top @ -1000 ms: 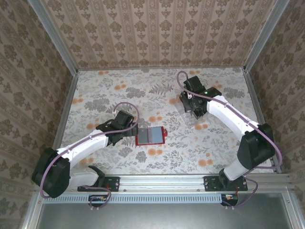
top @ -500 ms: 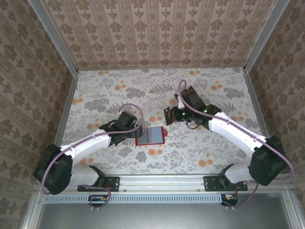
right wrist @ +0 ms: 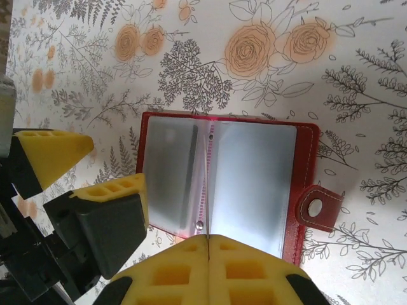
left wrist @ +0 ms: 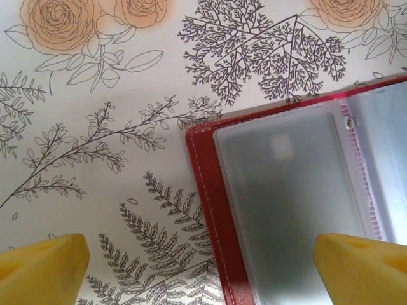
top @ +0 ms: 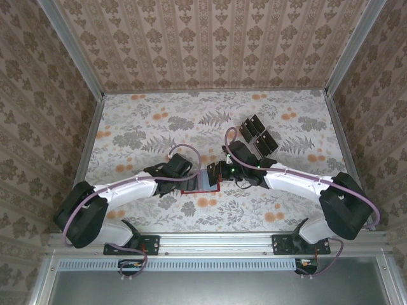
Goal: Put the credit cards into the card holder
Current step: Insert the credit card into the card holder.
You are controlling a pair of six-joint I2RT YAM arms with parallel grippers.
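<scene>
The card holder point(right wrist: 304, 184) is a red wallet lying open on the flowered table, with clear sleeves and its snap tab point(right wrist: 318, 207) on the right; it also lies mid-table between both arms point(top: 198, 185). My right gripper point(right wrist: 208, 238) is shut on one credit card point(right wrist: 207, 181), seen edge-on as a thin line standing over the wallet's spine. My left gripper point(left wrist: 203, 270) is open, its yellow fingertips point(left wrist: 44, 265) straddling the wallet's left edge point(left wrist: 210, 210). Several more black credit cards point(top: 257, 132) lie behind the right arm.
The left gripper's yellow and black fingers point(right wrist: 108, 210) sit close beside the wallet's left side in the right wrist view. Papered walls with metal rails point(top: 89, 136) close in the table on three sides.
My right gripper has swung from the cards at the back right down to the wallet, carrying a card. The left gripper has slid right, up to the wallet's left edge.
</scene>
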